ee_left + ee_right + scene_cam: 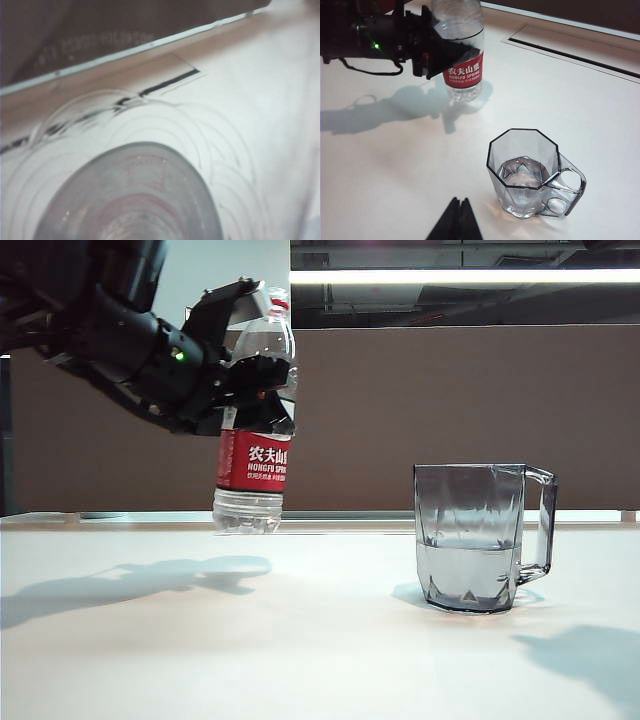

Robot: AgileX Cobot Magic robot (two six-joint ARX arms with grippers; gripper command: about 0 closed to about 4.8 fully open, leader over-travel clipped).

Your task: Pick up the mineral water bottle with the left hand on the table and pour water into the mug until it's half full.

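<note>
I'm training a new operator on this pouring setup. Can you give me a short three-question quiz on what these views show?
1. True or false: the mineral water bottle is standing on the table.
2. Which gripper holds the bottle? A) left gripper B) right gripper C) neither
3. Fill in: the mug already holds ____.

Key:
1. False: it hangs upright above the table, left of the mug and apart from it.
2. A: its fingers clamp the bottle above the red label; the right gripper is held high above the table, fingers together, holding nothing.
3. Water, to roughly half its height.
</note>
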